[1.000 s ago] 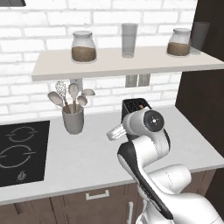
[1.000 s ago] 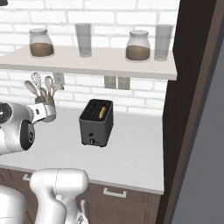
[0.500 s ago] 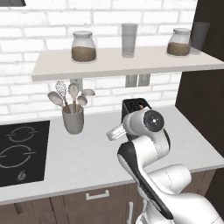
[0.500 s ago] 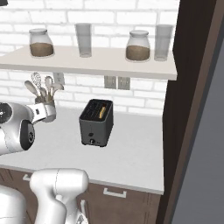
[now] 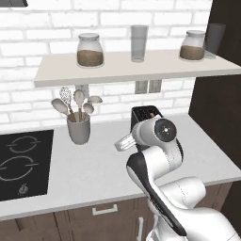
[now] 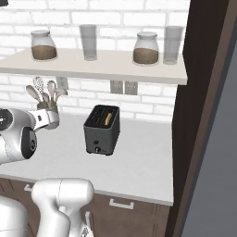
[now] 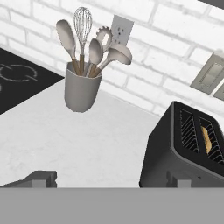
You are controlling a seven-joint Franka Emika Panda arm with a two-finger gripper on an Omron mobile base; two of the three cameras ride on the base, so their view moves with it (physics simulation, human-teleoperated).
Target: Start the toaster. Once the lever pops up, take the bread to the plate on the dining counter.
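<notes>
Nothing has moved since the earlier frame. The gripper [image 7: 111, 178] hangs with jaws wide and empty, left of the toaster [image 6: 102, 129]. The bread [image 6: 108, 118] sits in 1 of its 2 slots. Best approach: wait clear of the lowered lever [image 6: 97, 150], which the right base view shows and the left base view hides.

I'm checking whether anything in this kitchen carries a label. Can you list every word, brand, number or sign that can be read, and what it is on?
No readable words, brands or numbers.
Cooktop: white ring marks for two burners and a small flame-like symbol near its front edge, no text.
Toaster: plain dark body, no lettering; its small front control is too small to read.
Shelf jars and glasses: no labels.
Utensil holder: plain.
</notes>
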